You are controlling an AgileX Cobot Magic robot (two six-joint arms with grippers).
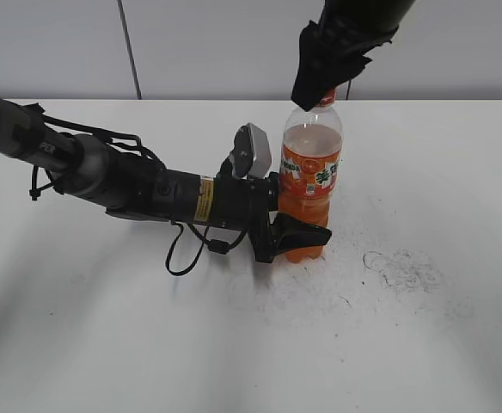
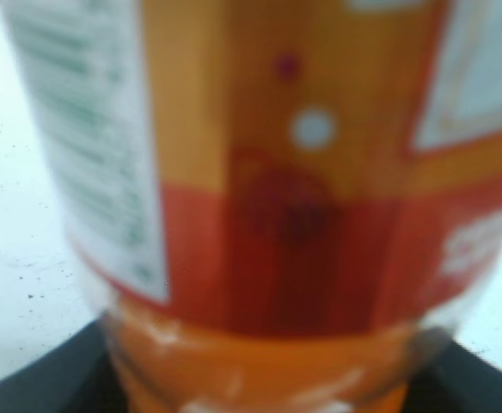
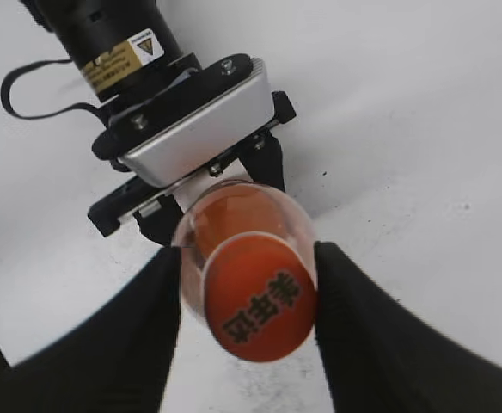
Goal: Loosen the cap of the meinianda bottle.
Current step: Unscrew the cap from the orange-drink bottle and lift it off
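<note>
Upright on the desk point(image 1: 423, 344), the meinianda bottle point(image 1: 311, 185) is clamped low on its body by the left tool point(image 1: 296, 236), while the right tool point(image 3: 249, 301) hangs directly above, its fingers spread either side of the cap point(image 3: 260, 301), not visibly touching.

The meinianda bottle point(image 1: 312, 185) stands upright on the surface point(image 1: 423, 327), right of centre. The left tool point(image 1: 294, 237) clasps its base from the left. The right tool point(image 1: 324, 90) sits over the cap point(image 3: 260, 297) from above.

Orange cap point(image 3: 258, 298) with dark characters, orange-red labelled meinianda bottle point(image 1: 311, 185), black hands, scuffed white table point(image 1: 406, 327)
</note>
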